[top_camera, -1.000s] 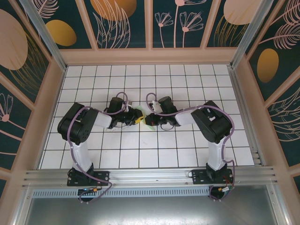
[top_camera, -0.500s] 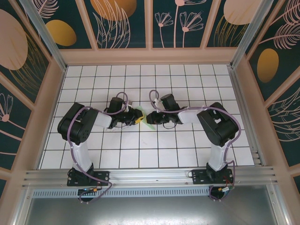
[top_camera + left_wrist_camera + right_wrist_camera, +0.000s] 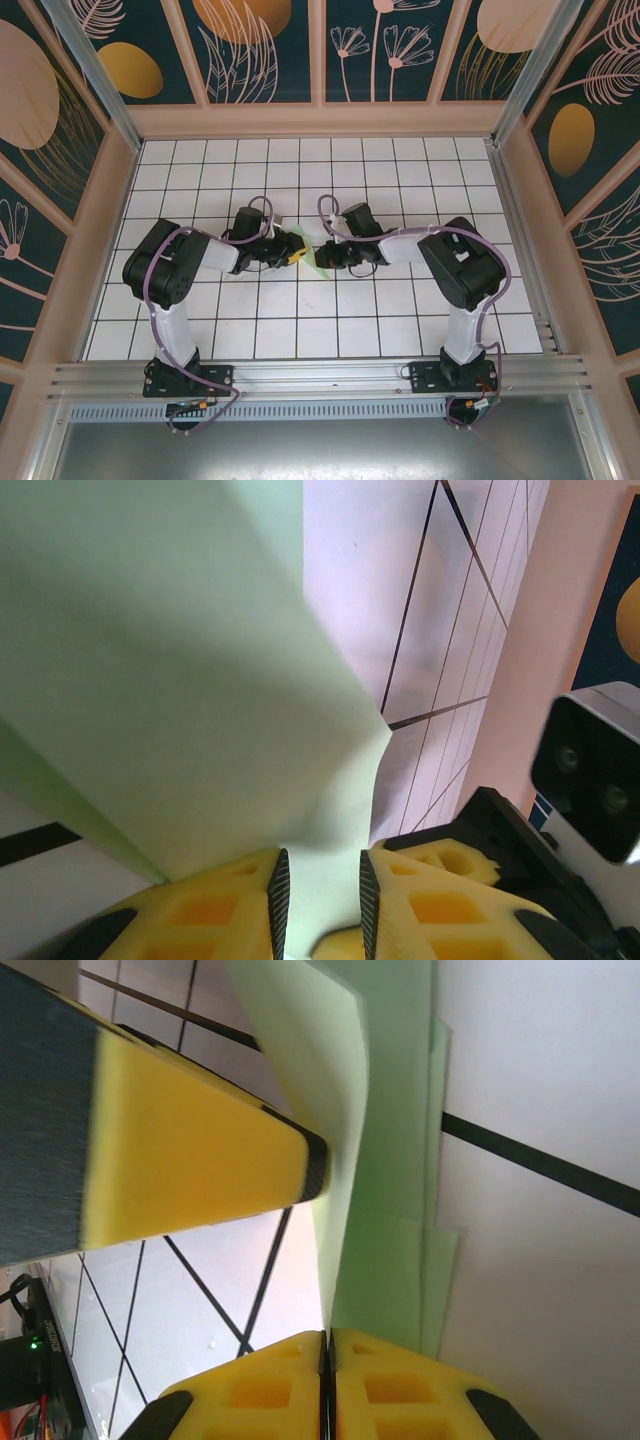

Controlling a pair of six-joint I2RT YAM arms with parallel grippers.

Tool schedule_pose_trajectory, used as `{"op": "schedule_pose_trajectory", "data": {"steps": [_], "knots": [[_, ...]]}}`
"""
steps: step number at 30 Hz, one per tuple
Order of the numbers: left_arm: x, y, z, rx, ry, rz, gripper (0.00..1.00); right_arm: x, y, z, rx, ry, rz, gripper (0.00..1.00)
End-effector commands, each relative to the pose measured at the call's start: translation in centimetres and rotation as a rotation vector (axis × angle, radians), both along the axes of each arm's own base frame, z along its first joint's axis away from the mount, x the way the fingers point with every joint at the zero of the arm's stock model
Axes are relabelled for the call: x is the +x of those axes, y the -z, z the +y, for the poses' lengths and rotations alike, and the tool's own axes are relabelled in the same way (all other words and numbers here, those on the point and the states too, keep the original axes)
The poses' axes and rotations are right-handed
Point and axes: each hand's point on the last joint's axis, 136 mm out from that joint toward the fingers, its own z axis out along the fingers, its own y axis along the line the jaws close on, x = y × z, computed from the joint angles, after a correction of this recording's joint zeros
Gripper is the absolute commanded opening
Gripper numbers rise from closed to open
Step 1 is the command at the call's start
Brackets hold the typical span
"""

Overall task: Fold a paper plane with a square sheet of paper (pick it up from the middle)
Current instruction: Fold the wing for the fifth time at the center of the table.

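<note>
Arms: two. Left arm (image 3: 165,270) and right arm (image 3: 460,265) both reach inward and meet near the middle of the tiled table (image 3: 300,340).

Sheet of paper (image 3: 180,680): one, pale mint green, partly folded. It is at the table's centre, between the two gripper heads. In the top view only small green slivers show, just far and just near of the yellow fingers. In the right wrist view at least three overlapped layer edges can be counted, lying against the white tiles.

Left gripper (image 3: 322,865): one. Two yellow fingers stand a narrow gap apart, with the paper running down between them. The paper rises from that gap as a broad creased flap.

Right gripper (image 3: 325,1338): one. Its two yellow fingers are pressed together pad to pad, and the raised edge of the paper runs straight into the seam between them, pinched there.

Left gripper's finger (image 3: 190,1150): one, seen in the right wrist view, close beside the raised flap on its left.
</note>
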Motion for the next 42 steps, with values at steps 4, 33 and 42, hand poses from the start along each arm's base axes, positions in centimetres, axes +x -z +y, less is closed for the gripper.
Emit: {"op": "schedule_pose_trajectory", "data": {"steps": [4, 33, 42], "knots": [[-0.4, 3.1, 1.1, 0.103, -0.038, 0.064, 0.28, -0.4, 1.9, -1.1, -0.026, 0.000, 0.043, 0.07], [-0.6, 5.3, 2.5, 0.223, -0.069, 0.123, 0.24, -2.4, 3.9, -2.8, -0.101, -0.066, 0.064, 0.07], [-0.5, 5.9, 3.1, 0.281, -0.068, 0.127, 0.24, -0.9, -0.1, -2.1, -0.062, -0.034, 0.004, 0.13]]}}
